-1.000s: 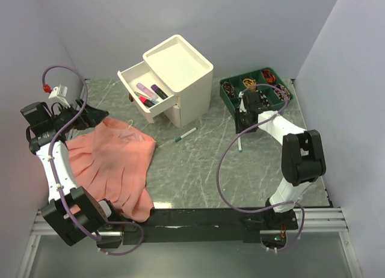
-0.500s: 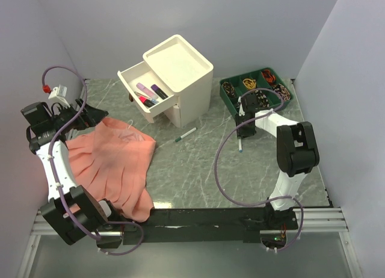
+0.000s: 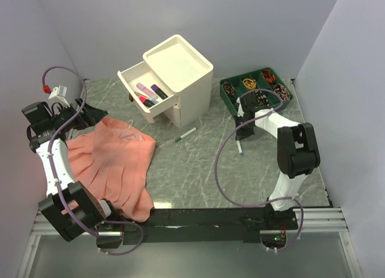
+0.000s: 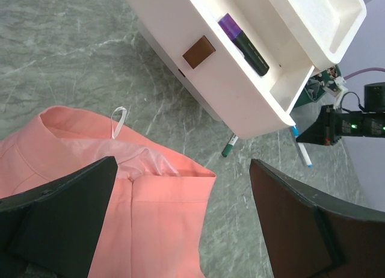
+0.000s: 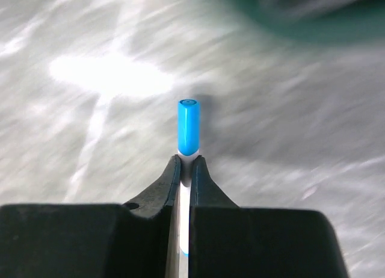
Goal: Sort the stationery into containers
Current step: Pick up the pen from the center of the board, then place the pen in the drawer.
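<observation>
Your right gripper (image 5: 185, 169) is clamped nearly closed on a thin pen (image 5: 187, 124), its blue cap poking just beyond the fingertips. The left gripper (image 4: 183, 169) hangs wide apart and empty over the pink cloth (image 4: 156, 230). The cabinet (image 3: 195, 100) with its open drawer (image 3: 127, 80) stands well off to the right gripper's left. Held only at the tips, the pen may pivot or slip if you swing fast, and drop short of the drawer.
</observation>
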`<control>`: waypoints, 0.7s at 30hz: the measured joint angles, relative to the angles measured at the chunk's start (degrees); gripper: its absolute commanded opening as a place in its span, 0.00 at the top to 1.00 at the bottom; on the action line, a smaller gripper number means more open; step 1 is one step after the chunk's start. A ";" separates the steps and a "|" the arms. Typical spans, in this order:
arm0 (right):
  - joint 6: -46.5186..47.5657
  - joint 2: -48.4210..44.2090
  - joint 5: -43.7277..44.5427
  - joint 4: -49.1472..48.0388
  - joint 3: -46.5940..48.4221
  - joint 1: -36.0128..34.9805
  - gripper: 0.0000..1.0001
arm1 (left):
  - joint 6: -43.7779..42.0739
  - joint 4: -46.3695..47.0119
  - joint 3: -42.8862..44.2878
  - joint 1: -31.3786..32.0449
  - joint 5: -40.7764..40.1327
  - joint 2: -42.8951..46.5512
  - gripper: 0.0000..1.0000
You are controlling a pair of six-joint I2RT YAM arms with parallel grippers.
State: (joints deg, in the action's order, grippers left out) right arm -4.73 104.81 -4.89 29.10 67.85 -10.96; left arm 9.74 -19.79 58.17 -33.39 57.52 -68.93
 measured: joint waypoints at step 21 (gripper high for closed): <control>-0.66 -2.21 -13.44 -14.73 37.00 -24.70 1.00 | 1.75 2.32 -0.79 0.00 0.07 -0.04 0.00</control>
State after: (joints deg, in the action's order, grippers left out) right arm -5.39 102.61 -18.33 14.37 104.86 -35.66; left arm 11.49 -17.47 57.39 -33.39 57.58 -68.97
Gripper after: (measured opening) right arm 0.046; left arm 0.995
